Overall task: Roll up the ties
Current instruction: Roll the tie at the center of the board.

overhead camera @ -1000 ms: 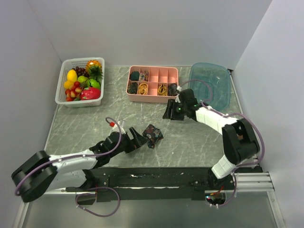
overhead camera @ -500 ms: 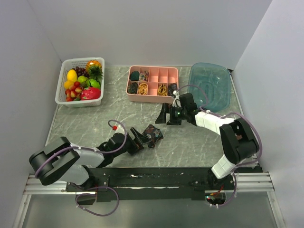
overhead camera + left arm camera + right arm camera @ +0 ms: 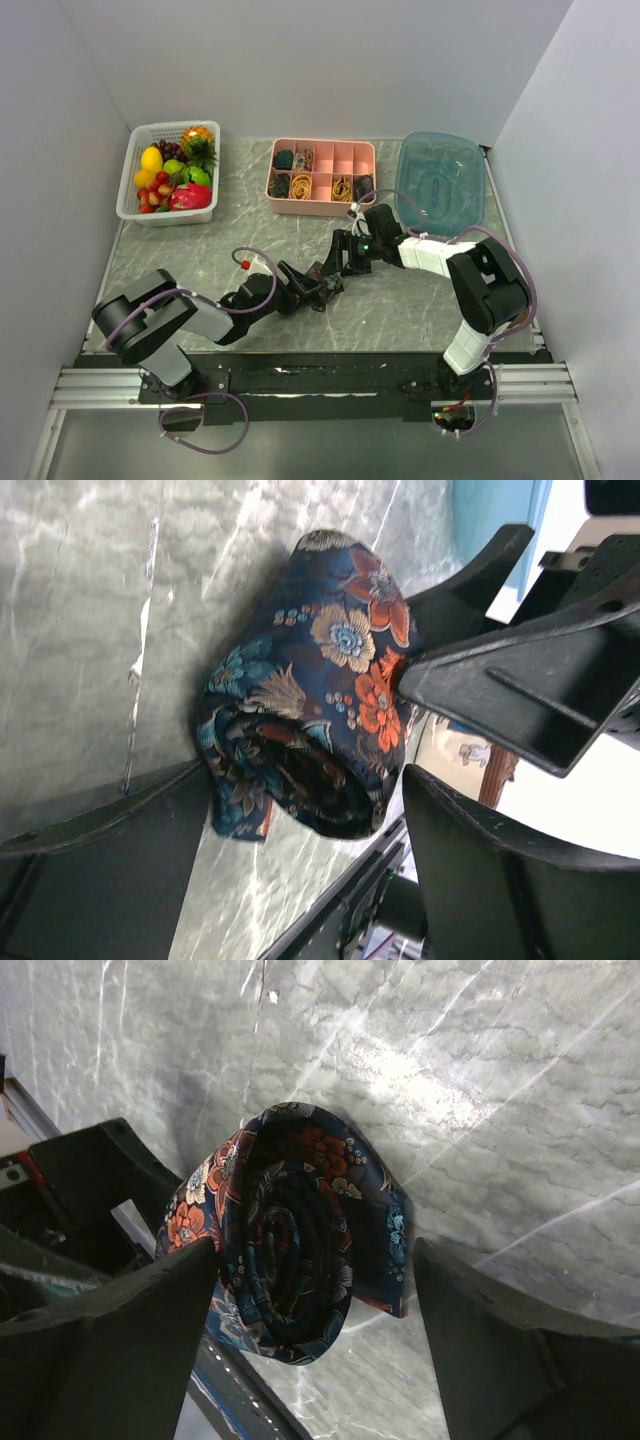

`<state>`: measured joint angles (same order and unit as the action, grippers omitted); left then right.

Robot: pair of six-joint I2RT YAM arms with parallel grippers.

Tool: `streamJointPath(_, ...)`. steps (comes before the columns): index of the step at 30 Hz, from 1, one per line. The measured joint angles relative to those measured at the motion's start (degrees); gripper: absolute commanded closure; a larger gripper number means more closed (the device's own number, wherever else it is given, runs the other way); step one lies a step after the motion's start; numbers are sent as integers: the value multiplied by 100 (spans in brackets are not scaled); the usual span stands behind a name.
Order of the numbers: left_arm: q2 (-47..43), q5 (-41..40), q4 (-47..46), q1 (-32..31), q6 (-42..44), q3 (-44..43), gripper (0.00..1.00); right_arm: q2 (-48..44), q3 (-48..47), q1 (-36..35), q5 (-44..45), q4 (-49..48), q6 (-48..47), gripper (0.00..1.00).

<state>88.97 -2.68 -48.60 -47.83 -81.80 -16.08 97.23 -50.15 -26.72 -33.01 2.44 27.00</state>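
One tie (image 3: pixel 324 284) lies rolled into a tight coil on the marble table, dark navy with orange and blue flowers. In the left wrist view the tie (image 3: pixel 300 720) sits between the spread fingers of my left gripper (image 3: pixel 305 785), which is open around its near end. The right wrist view looks into the coiled end of the tie (image 3: pixel 290 1250), with my right gripper (image 3: pixel 315 1255) open around it and a gap on the right side. From above, my left gripper (image 3: pixel 308 290) and right gripper (image 3: pixel 340 262) meet at the roll from opposite sides.
A pink compartment tray (image 3: pixel 320 148) at the back holds dark rolled ties and yellow-orange bands. A white fruit basket (image 3: pixel 130 200) stands at the back left, a blue-green tub (image 3: pixel 442 180) at the back right. Walls close in both sides.
My right gripper has come down-left from beside the pink tray to the roll. My left gripper has pushed right until its fingers straddle the roll.
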Motion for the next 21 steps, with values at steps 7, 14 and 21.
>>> streamJointPath(7,372,-125,-498,22,-33,-20,22,74,2,-4,-118,-245,59,30)
streamJointPath(14,852,-164,-1047,31,57,-98,35,260,2,-42,-227,-345,122,37)
streamJointPath(21,1169,-177,-1502,31,74,-103,33,267,42,-44,-284,-468,197,49)
